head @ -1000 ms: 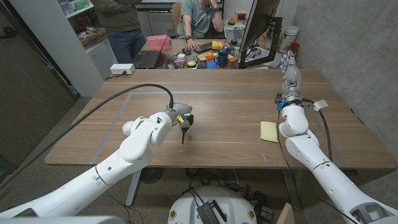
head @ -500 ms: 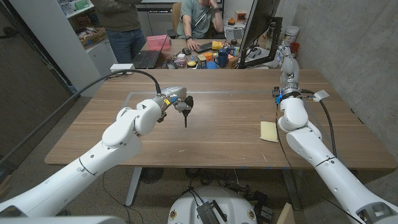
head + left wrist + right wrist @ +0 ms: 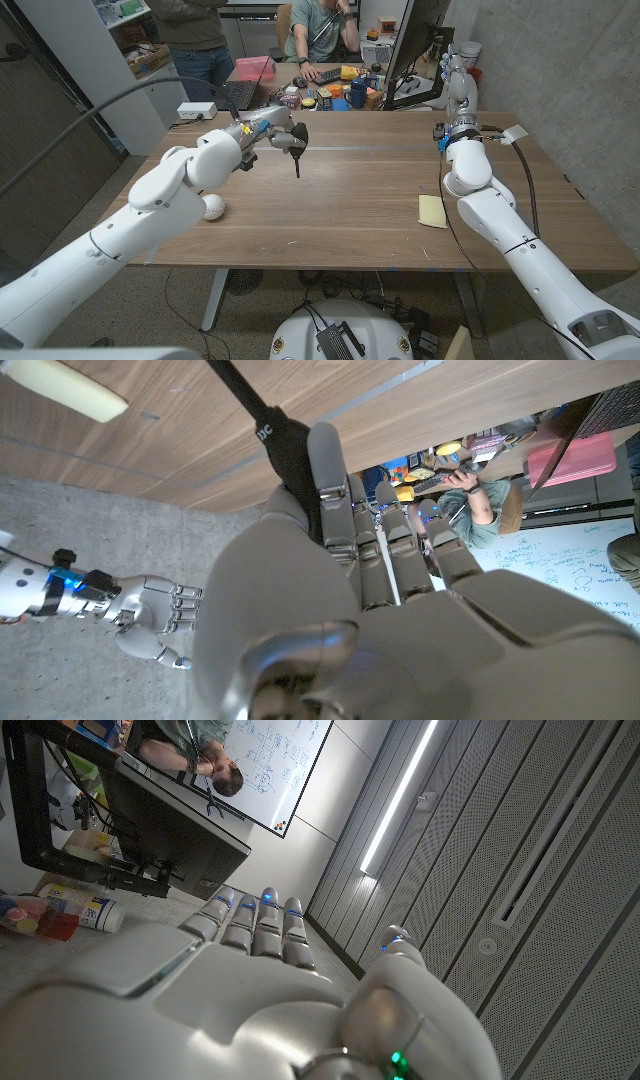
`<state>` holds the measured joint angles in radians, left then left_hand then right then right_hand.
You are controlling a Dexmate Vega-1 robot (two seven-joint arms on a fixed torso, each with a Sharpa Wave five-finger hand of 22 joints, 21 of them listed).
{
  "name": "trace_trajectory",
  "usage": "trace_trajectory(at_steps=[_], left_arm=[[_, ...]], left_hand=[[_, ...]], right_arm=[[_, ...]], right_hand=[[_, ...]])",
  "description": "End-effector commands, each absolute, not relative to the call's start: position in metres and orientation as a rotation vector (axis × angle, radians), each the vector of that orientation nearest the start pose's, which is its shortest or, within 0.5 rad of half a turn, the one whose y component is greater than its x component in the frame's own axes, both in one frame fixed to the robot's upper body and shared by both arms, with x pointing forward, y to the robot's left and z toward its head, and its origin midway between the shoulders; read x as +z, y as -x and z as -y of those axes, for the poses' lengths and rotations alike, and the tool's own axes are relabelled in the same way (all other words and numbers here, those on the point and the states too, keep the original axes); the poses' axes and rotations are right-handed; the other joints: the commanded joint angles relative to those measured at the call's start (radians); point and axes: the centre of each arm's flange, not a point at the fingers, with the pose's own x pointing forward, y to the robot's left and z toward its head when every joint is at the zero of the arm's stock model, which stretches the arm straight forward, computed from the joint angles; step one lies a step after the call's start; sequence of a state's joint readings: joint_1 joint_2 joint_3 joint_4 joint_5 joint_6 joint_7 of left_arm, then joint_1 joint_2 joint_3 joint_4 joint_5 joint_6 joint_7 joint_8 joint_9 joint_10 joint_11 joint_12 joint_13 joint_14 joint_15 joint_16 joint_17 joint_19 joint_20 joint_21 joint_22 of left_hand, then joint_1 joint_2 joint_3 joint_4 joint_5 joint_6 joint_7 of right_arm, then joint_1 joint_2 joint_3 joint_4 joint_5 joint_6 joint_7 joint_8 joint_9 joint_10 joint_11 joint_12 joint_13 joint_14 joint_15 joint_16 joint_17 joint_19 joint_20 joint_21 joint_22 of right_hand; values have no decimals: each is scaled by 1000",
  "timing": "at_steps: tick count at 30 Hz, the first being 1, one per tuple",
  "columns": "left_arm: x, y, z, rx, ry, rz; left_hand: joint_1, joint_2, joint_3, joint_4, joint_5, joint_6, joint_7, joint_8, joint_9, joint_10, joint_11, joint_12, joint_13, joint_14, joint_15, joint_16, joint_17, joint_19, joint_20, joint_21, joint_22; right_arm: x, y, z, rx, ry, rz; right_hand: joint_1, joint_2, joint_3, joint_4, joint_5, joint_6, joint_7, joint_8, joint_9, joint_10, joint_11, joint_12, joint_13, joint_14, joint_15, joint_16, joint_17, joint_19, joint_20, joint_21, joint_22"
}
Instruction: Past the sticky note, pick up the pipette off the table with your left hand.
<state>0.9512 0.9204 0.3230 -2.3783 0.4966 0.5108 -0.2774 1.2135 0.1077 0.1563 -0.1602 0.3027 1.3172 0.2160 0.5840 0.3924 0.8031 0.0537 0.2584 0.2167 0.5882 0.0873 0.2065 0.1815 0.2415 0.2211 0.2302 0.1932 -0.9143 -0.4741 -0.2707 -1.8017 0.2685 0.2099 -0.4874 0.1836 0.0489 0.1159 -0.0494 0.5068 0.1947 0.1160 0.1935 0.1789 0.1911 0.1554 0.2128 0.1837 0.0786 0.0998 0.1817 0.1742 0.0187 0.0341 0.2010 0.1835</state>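
Note:
My left hand hangs above the far half of the table and grips a black pipette, whose thin tip points down and is clear of the wood. In the left wrist view the fingers wrap the pipette's black body. The pale yellow sticky note lies on the table's right side, also seen as the sticky note from the left wrist. My right hand is raised over the table's far right corner, fingers straight and holding nothing; it appears as the right hand and the right hand.
A small white ball lies on the table under my left arm. Past the far edge stand a cluttered desk, a monitor and a laptop, with two people behind them. A white box sits at the far left corner.
My left arm has lifted the pipette higher and carried it towards the table's far side, uncovering the white ball. My right hand has drifted slightly farther and higher.

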Motion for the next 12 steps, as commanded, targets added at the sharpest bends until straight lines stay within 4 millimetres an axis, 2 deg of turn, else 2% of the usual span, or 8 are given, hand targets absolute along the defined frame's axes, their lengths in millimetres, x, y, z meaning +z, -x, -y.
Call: trace_trajectory(at_steps=[1,12], left_arm=[[165,-417,-203,18,-1368,855],[217,-388,-192,199,-1454,1040]], left_hand=[[29,20,10,-1,-4,14,-18,10,9,-2,14,0,6,2,9,-1,1,9,2,7,1],[27,18,20,1,-17,8,-18,20,24,-15,23,-10,4,-10,20,-8,1,9,3,5,0]], right_arm=[[121,-534,249,-135,31,1028],[128,-531,248,-136,41,1034]], right_hand=[[-4,-3,-2,0,5,3,-4,-1,4,0,0,-1,2,-1,6,0,2,-2,4,2,2],[-5,-2,-4,0,6,4,-4,0,4,-4,0,-3,2,-1,4,0,2,-3,4,2,2]])
